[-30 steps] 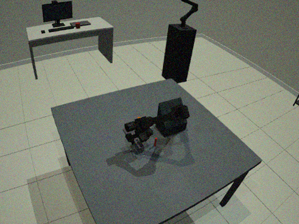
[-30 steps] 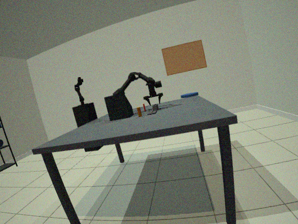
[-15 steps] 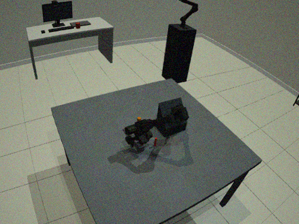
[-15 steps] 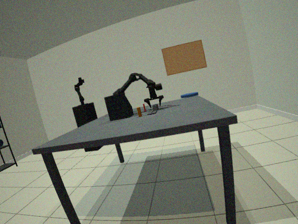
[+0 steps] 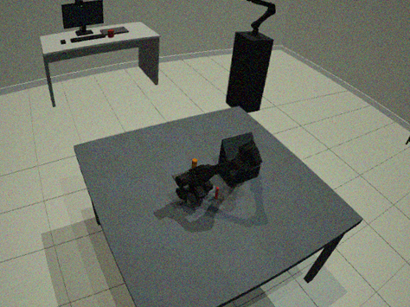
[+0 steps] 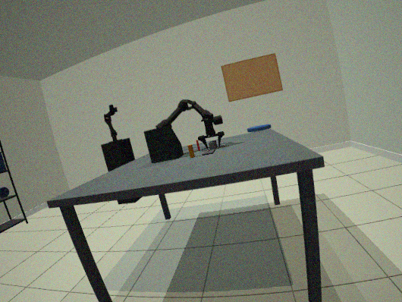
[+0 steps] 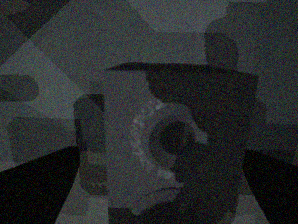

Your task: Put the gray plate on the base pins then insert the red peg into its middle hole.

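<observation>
In the exterior view, an orange cylinder [image 5: 194, 163] [image 6: 191, 151] stands nearest on the bench [image 5: 244, 258] [image 6: 243, 161]. Behind it, the red peg [image 5: 216, 193] [image 6: 198, 146] is upright near the claw [image 5: 192, 193] [image 6: 213, 147] [image 7: 161, 150], which is open, its fingers on both sides of the gray plate [image 6: 212, 144] [image 7: 125, 115]. Farther is a blue disc [image 6: 259, 128].

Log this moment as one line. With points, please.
black claw [image 6: 213, 146] [image 7: 161, 157]: open, low over gray plate [image 7: 125, 110] | slim red peg [image 5: 216, 193] [image 6: 198, 146]: upright on table, ungrasped | peg insertion: not done
</observation>
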Tool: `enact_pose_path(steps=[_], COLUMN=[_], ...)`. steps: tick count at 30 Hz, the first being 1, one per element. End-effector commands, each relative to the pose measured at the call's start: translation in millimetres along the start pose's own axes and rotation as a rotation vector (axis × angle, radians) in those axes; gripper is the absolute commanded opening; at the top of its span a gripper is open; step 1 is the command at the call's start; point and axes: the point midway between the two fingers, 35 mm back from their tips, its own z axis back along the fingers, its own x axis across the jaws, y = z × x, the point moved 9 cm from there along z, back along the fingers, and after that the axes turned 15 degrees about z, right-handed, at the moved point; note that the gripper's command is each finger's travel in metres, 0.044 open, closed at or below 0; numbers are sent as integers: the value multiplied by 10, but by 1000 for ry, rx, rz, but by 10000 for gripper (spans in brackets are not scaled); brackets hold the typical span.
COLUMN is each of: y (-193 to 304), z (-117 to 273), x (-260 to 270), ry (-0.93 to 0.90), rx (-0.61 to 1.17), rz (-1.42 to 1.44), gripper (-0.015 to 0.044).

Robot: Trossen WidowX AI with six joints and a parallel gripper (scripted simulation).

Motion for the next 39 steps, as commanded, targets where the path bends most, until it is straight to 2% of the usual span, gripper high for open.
enact_pose_path(steps=[1,10,18,20,39], y=[7,7,7,7,34], z=[-1,-1,-1,4,566], x=[0,0,0,0,-50], ry=[3,3,3,2,0], rx=[1,1,1,1,14], rz=[-5,-5,-5,-5,-4], gripper=[335,99,45,0,0])
